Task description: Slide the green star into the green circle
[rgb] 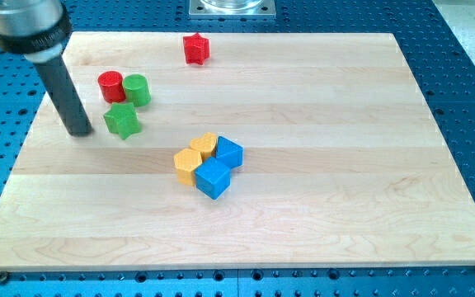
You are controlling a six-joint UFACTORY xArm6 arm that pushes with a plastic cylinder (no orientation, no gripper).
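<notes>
The green star lies on the wooden board at the view's left. The green circle, a short cylinder, stands just above it toward the view's top, a small gap apart. A red circle touches the green circle's left side. My tip rests on the board just left of the green star, a narrow gap away, with the dark rod rising to the view's top left.
A red star lies near the board's top edge. Two yellow blocks and two blue blocks cluster at the board's middle. The wooden board sits on a blue perforated table.
</notes>
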